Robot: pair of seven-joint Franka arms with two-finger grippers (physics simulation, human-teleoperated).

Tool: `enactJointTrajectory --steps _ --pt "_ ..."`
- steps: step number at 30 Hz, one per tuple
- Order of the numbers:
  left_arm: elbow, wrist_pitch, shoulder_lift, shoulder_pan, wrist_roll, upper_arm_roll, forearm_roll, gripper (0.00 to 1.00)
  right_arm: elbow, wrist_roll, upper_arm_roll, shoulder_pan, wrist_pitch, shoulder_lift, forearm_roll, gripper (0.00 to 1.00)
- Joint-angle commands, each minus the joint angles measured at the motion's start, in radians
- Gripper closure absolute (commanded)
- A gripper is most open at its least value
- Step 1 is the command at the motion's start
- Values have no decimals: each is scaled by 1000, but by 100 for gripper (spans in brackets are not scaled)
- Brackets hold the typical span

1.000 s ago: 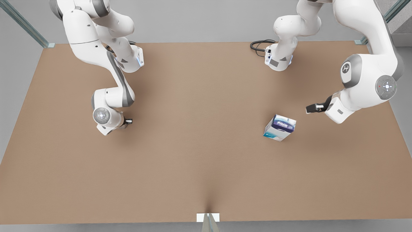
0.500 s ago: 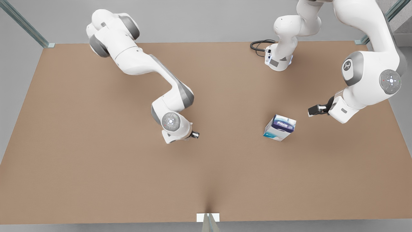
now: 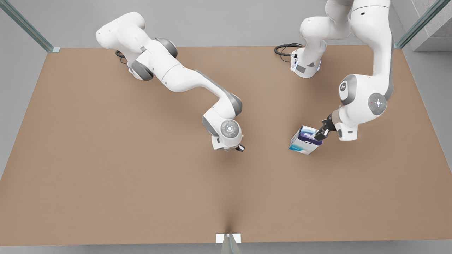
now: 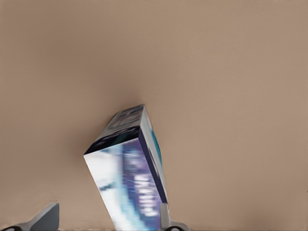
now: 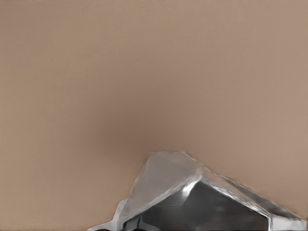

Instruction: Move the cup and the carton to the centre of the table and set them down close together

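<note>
We cannot find the cup (image 5: 192, 202) in the front view, where the wrist of the arm reaching in from 10 o'clock covers it. In the right wrist view its silvery facets are cut off by the frame's edge. It sits tight against the camera, clear of the table (image 3: 141, 183), with a soft shadow on the brown below. The right gripper (image 3: 240, 148) has hold of it, closed around it, though the fingers themselves are mostly hidden (only a pale sliver shows beside the cup). This gripper hangs close to the middle of the tabletop.

The carton (image 3: 304, 143) stands on the table at about 3 o'clock from the right gripper, well apart from it and tilted as the camera sees it. Its lettering is too smeared to read. The left gripper (image 3: 321, 134) has its tips at the carton's top edge, so the carton lies at about 8 o'clock from it. In the left wrist view its fingers (image 4: 45, 216) are spread wide. One is just beside the carton's side and the other is well clear, so nothing is gripped.

The tabletop is plain matte light brown, with a small white tab (image 3: 228, 238) on the edge at 6 o'clock. A black cable (image 3: 284, 49) coils by one arm's base at the far edge. Around the table we see grey floor and slanted metal struts (image 3: 26, 26).
</note>
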Motion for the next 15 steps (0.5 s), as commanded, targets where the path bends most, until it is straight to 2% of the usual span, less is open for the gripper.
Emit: enactJointTrajectory --steps 1,8,12,13,14,15 --pt "-4 15 3 1 -4 0 -11 0 -1 -1 0 0 -1 1 0 79" --pt "-40 90 16 -7 -15 -2 -11 0 -9 2 -21 29 24 1 -3 77" --pt "-51 107 32 -10 -56 -2 -11 0 -29 2 -23 43 41 2 -3 39" --pt "-51 112 41 -13 -56 -2 -11 0 -29 2 -29 43 48 1 -5 12" --pt "-51 113 39 -16 -96 -2 -11 0 -29 2 -29 43 52 1 -3 0" --pt "-51 113 39 -19 -148 -2 -11 0 -29 2 -29 43 52 2 -3 0"
